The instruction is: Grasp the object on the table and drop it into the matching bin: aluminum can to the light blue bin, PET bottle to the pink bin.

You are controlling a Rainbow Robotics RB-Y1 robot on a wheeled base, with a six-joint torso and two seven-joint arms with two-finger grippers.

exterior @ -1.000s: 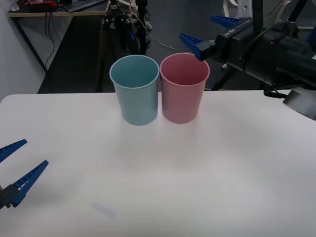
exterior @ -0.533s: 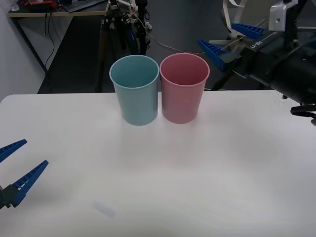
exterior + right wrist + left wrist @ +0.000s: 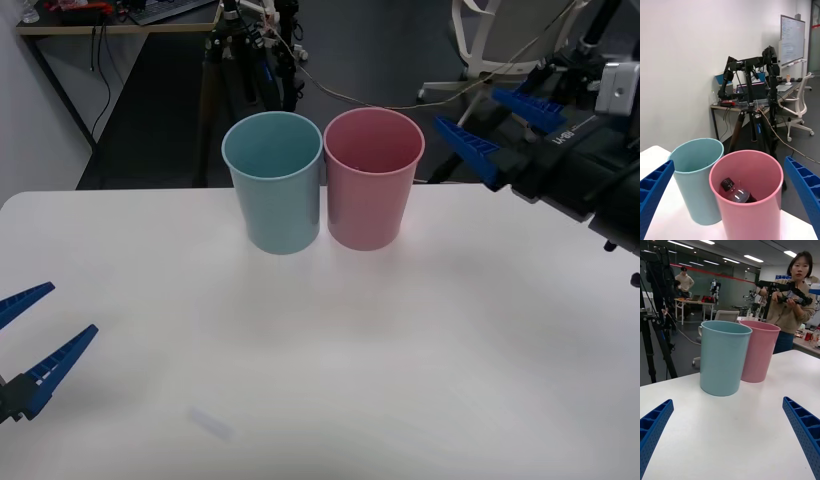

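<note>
On the white table (image 3: 330, 350), as I read the front view, the light blue bin (image 3: 273, 180) and the pink bin (image 3: 373, 177) stand upright side by side near the far edge, walls touching or nearly so, blue toward my left arm. The tabletop is plain, with a faint smudge toward the near edge. The right gripper (image 3: 497, 130) hangs above the far right of the table, beside the pink bin's rim and apart from it, its blue ribbed fingers spread with nothing between them. The left gripper (image 3: 35, 335) hangs well above the near left edge, fingers also spread and holding nothing. Beyond the table I see dark flooring, a black tripod (image 3: 228, 50), a desk corner and a white office chair (image 3: 495, 30).

In the right wrist view, the PET bottle (image 3: 736, 192) lies tilted inside the pink bin (image 3: 747, 202), dark cap uppermost. The light blue bin (image 3: 696, 176) stands just beside it. Behind are a white wall, a tripod (image 3: 752, 116) carrying black arms, a desk and a whiteboard (image 3: 792, 39).

In the left wrist view, both bins stand on the bare white surface, well ahead of my spread fingers (image 3: 803, 429). Ceiling strip lights run overhead.
</note>
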